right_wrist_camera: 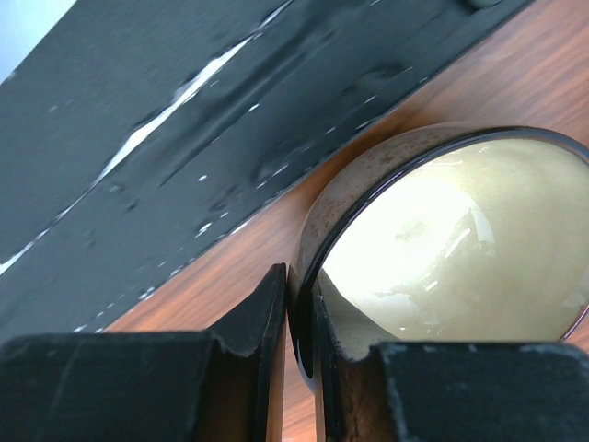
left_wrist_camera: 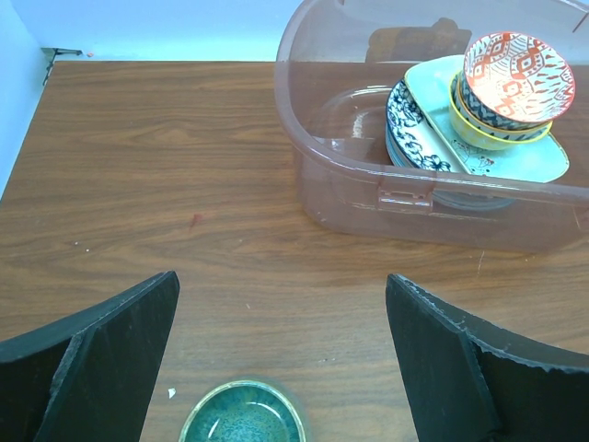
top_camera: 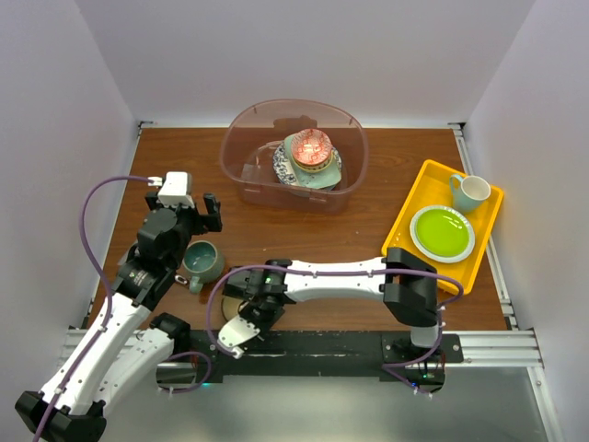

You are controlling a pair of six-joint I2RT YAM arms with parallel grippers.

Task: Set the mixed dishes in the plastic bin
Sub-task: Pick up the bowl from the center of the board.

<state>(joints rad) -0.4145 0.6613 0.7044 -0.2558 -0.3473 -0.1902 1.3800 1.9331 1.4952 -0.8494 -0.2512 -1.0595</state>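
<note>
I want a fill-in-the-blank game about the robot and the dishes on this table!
1. The right end effector pinches the tan bowl by its ____.
2. The left end effector hangs over the teal mug with its jaws ____.
3. The stacked dishes lie ____ the plastic bin.
4. The lime-green plate lies on the ____ tray.
Missing words: rim; open; inside; yellow.
</note>
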